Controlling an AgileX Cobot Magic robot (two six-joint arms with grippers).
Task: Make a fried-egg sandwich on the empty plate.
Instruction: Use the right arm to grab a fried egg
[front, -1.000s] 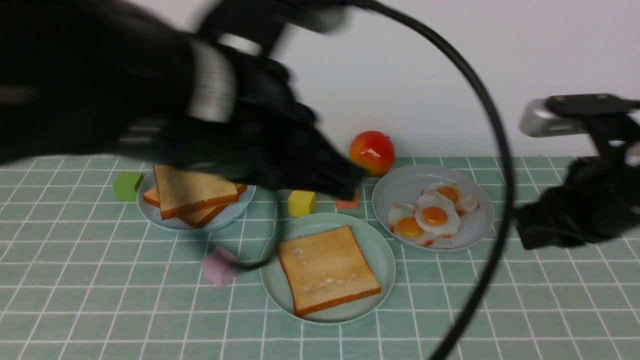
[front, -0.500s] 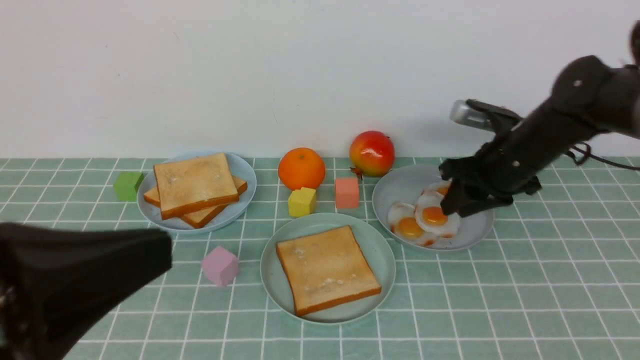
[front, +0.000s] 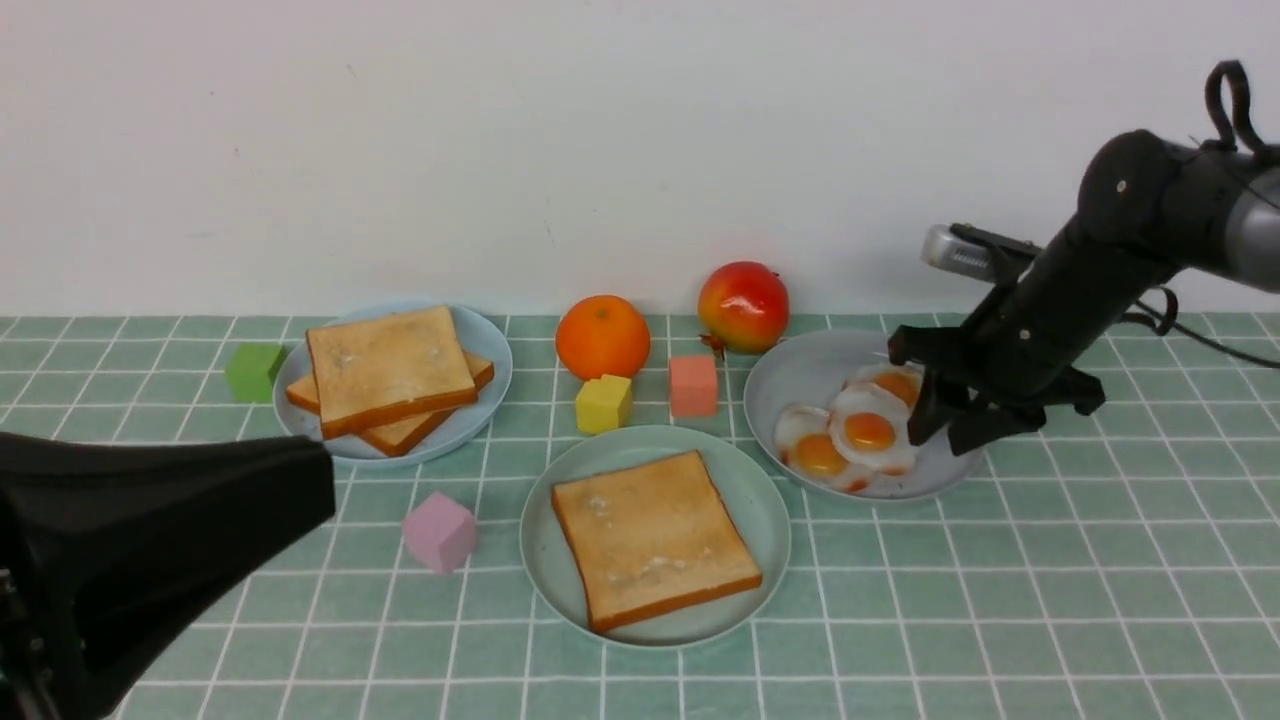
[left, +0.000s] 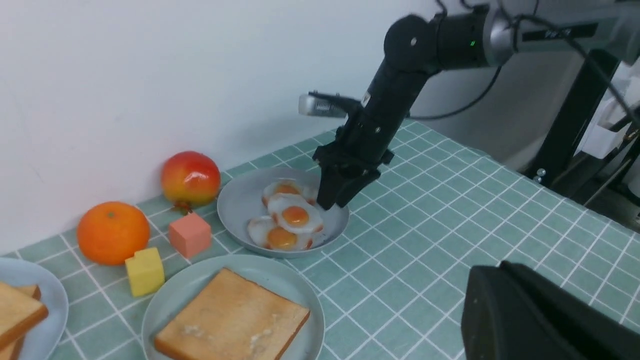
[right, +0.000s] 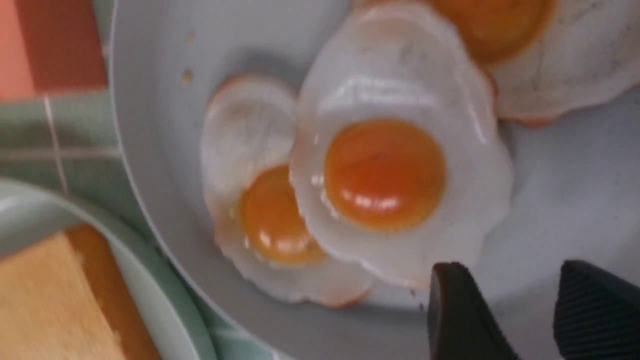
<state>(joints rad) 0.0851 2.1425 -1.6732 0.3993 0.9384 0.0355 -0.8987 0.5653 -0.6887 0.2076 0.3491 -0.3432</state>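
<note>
The mint-green empty plate (front: 752, 500) near the table's front now carries one toast slice (front: 652, 537), lying flat. No fried-egg sandwich is in view. Three fried eggs lie overlapping on the grey plate (front: 800, 372); the top egg (front: 868, 432) is in the middle. My right gripper (front: 942, 436) hangs open over that plate's right side. Its tips sit just off the top egg's (right: 395, 170) edge with bare plate between them. My left gripper (front: 322, 490) is shut and empty at the front left.
A pale blue plate (front: 470, 420) with two stacked toast slices stands back left. An orange (front: 603, 337) and a red fruit (front: 743, 306) sit by the wall. Yellow (front: 603, 403), salmon (front: 694, 385), green (front: 254, 371) and pink (front: 440, 531) cubes lie around the plates.
My left arm has pulled back from the table's middle to the front left. The right arm has swung in over the egg plate, and its jaws have opened.
</note>
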